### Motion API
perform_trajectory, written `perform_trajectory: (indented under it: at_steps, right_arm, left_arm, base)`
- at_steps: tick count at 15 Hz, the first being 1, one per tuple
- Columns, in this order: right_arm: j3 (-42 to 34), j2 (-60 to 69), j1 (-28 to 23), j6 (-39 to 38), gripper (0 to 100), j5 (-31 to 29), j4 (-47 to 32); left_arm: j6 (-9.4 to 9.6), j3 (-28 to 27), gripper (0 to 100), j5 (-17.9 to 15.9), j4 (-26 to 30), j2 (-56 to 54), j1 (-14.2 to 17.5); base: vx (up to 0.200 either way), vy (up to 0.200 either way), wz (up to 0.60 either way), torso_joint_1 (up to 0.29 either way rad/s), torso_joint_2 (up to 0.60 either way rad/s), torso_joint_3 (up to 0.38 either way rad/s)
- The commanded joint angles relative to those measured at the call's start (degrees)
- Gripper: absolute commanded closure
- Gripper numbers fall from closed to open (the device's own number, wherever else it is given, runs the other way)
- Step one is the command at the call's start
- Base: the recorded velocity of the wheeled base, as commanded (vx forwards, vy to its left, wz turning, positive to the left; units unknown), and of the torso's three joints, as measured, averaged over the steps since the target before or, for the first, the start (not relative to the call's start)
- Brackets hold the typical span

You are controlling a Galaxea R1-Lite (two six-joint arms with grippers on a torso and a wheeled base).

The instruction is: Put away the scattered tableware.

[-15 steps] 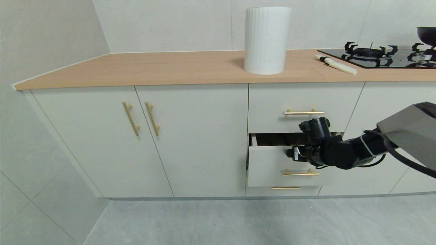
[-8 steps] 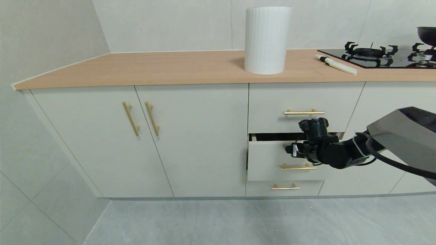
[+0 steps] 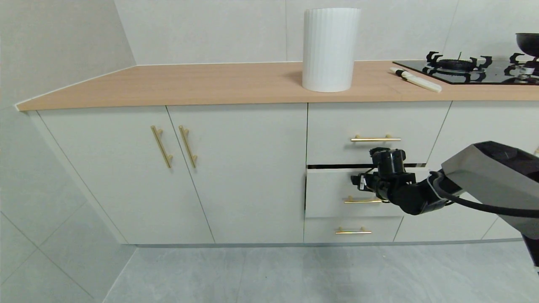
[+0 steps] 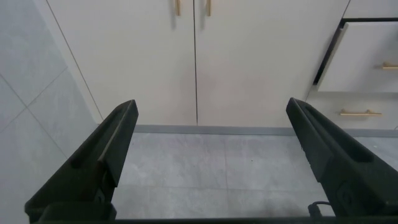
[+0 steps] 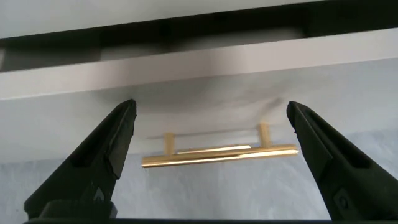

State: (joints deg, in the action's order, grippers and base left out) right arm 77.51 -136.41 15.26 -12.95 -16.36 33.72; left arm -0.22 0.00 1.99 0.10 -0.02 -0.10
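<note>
The middle drawer (image 3: 330, 189) of the cabinet stands out a little, with a thin dark gap along its top. My right gripper (image 3: 361, 184) is pressed close to the drawer front just above its gold handle (image 3: 362, 200). In the right wrist view the right gripper (image 5: 211, 112) is open, with the gold handle (image 5: 217, 155) and the drawer front (image 5: 205, 93) close ahead between its fingers, which hold nothing. A white utensil with a dark band (image 3: 414, 80) lies on the wooden counter (image 3: 189, 84) beside the hob. My left gripper (image 4: 211, 109) hangs open and empty above the floor, facing the cabinet doors.
A tall white ribbed cylinder (image 3: 330, 48) stands on the counter above the drawers. A black gas hob (image 3: 471, 69) with a dark pan (image 3: 528, 42) sits at the far right. Two cabinet doors with gold handles (image 3: 174, 147) are to the left; grey tiled floor (image 3: 252, 273) lies below.
The middle drawer has slid inward from well open to nearly shut. My right arm moved toward the cabinet with it.
</note>
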Motion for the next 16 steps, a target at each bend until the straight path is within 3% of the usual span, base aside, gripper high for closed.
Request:
perform_trajectory:
  at_steps: [1,11,16]
  right_arm:
    - [1.2,-2.5,-0.1,0.2,0,0.0,0.6]
    - [7.0,-8.0,-2.3,-0.1,0,-0.2,6.0]
    - [6.4,-7.4,-2.3,-0.1,0,-0.9,6.0]
  left_arm:
    - [-0.04,0.0,0,0.0,0.0,0.0,0.0]
    - [-0.04,0.0,0,0.0,0.0,0.0,0.0]
    - [-0.04,0.0,0,0.0,0.0,0.0,0.0]
  base:
    - [0.000,0.000,0.00,0.000,0.00,0.000]
    - [0.000,0.000,0.00,0.000,0.00,0.000]
    - [0.000,0.000,0.00,0.000,0.00,0.000]
